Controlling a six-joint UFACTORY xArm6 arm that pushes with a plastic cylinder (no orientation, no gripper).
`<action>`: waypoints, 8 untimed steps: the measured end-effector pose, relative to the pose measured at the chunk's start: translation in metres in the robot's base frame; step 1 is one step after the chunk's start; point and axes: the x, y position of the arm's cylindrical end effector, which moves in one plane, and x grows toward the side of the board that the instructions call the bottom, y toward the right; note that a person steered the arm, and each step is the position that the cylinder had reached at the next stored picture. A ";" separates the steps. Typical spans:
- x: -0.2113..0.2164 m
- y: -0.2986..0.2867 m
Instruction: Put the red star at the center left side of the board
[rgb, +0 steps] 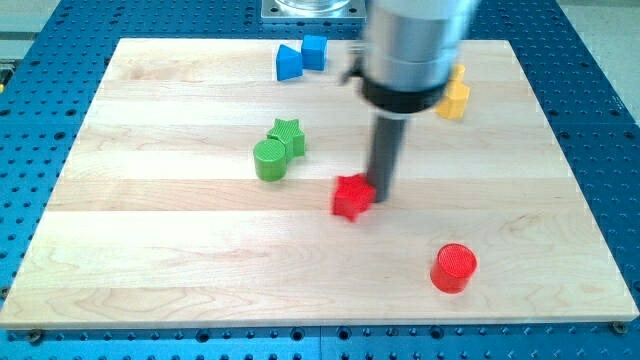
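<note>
The red star (351, 196) lies near the middle of the wooden board (150, 250), slightly below centre. My tip (383, 196) is at the star's right edge, touching or almost touching it. The rod rises from there into the grey arm body at the view's top.
A green cylinder (269, 160) and a green star (288, 135) sit together left of centre. A red cylinder (454, 267) is at the lower right. Two blue blocks (300, 57) are at the top centre. Yellow blocks (454, 96) are at the top right, partly hidden by the arm.
</note>
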 end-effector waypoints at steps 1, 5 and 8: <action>0.001 0.058; -0.018 -0.190; -0.075 -0.184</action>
